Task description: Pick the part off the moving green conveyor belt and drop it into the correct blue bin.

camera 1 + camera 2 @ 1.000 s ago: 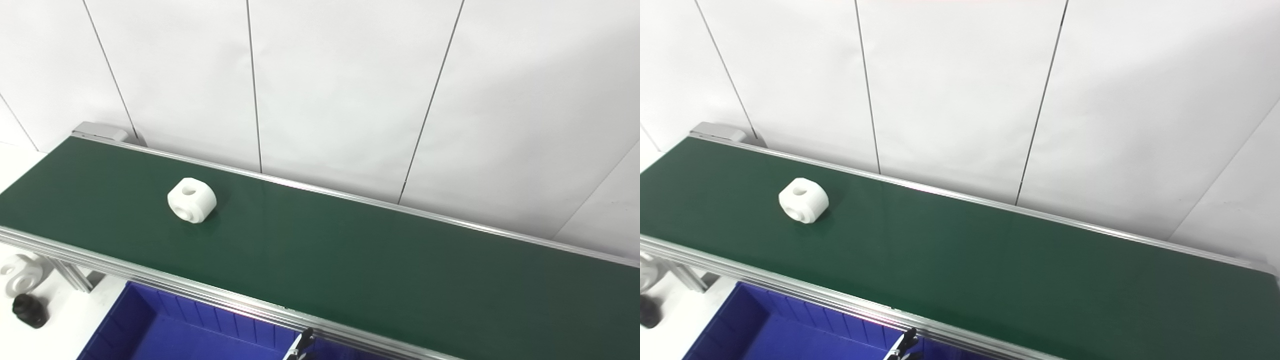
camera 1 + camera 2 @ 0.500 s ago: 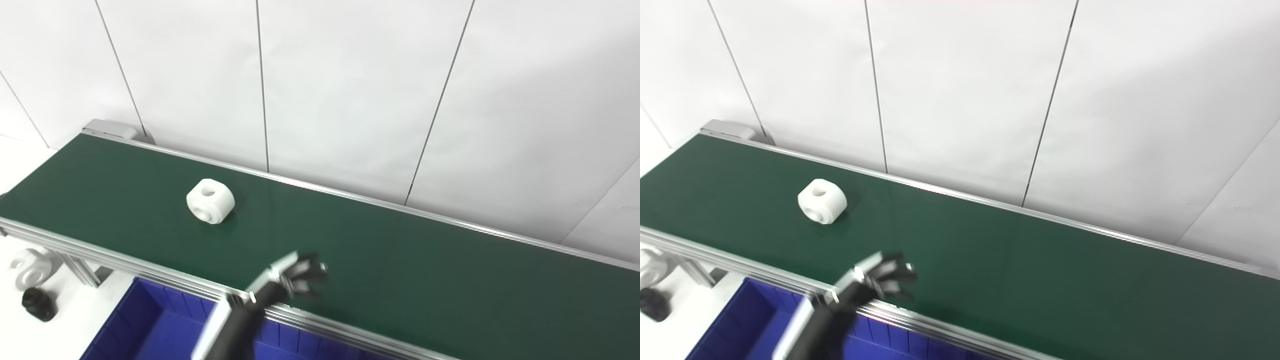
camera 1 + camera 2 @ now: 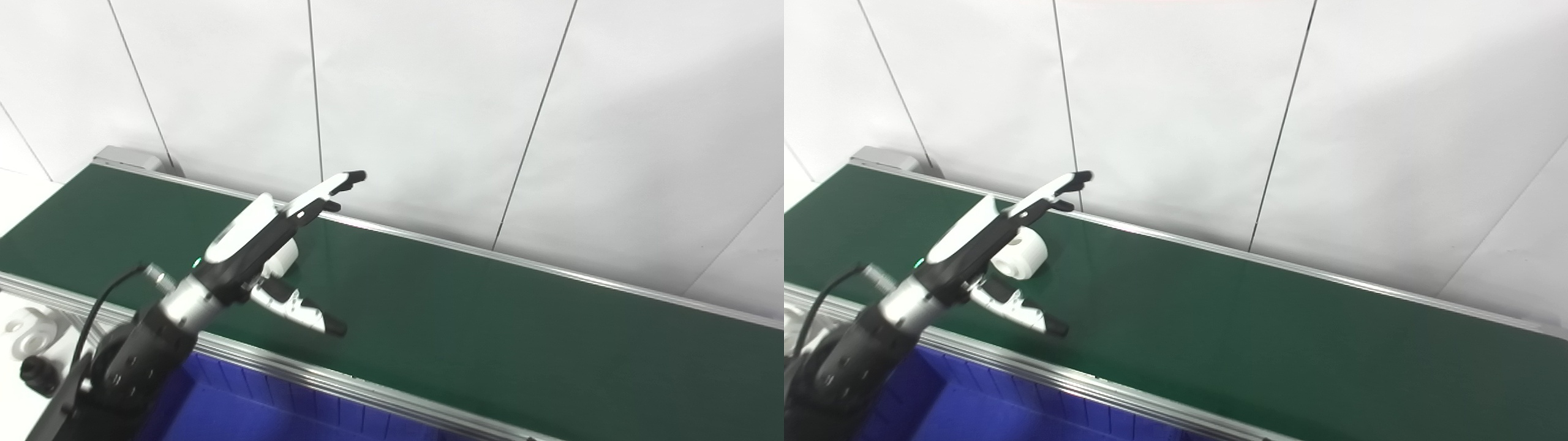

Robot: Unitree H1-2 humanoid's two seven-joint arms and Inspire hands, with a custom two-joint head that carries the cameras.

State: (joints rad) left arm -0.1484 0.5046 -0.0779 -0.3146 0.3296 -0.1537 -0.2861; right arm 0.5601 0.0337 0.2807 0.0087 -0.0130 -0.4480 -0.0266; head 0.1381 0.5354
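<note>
A white rounded part with holes [image 3: 1021,256] lies on the green conveyor belt [image 3: 478,318], left of its middle. My left hand [image 3: 269,245] hangs over the belt higher than the part and covers most of it in the left eye view. The hand is open: its fingers [image 3: 331,184] stretch up and away past the part, and the thumb [image 3: 300,311] points out on the near side. The part lies on the belt, below and beyond the hand, not clasped. A blue bin [image 3: 275,410] stands below the belt's near rail. My right hand is out of sight.
The belt runs from upper left to lower right between aluminium rails [image 3: 343,376], with a white panelled wall [image 3: 429,110] close behind. On the white table at far left lie a white ring-shaped part [image 3: 24,327] and a black part [image 3: 33,373].
My left arm has risen from the bin's edge up over the belt, and the hand is open well above the white part. The part has drifted a little to the right.
</note>
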